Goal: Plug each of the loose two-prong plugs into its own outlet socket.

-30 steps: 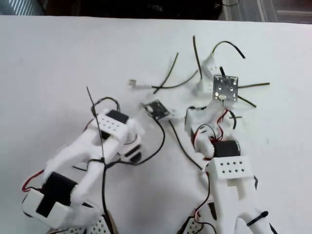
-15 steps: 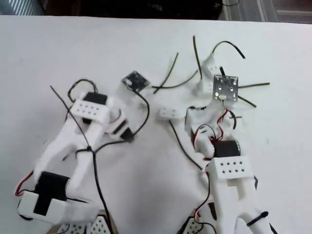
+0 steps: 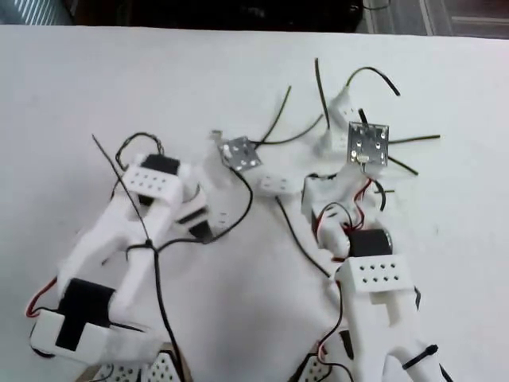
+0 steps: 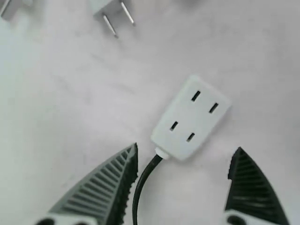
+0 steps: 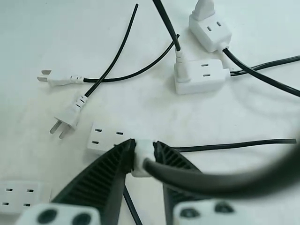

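Note that your left hand (image 4: pixel 186 149) hangs with fingers apart over the face-up outlet socket (image 4: pixel 191 117) on the tabletop (image 4: pixel 56 93), probably to steady it, while your right hand (image 5: pixel 144 144) is clamped on a plug (image 5: pixel 142 157) for insertion.

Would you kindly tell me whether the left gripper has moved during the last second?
Yes. In the high view the left gripper has shifted up and left, away from the unmoved right arm.
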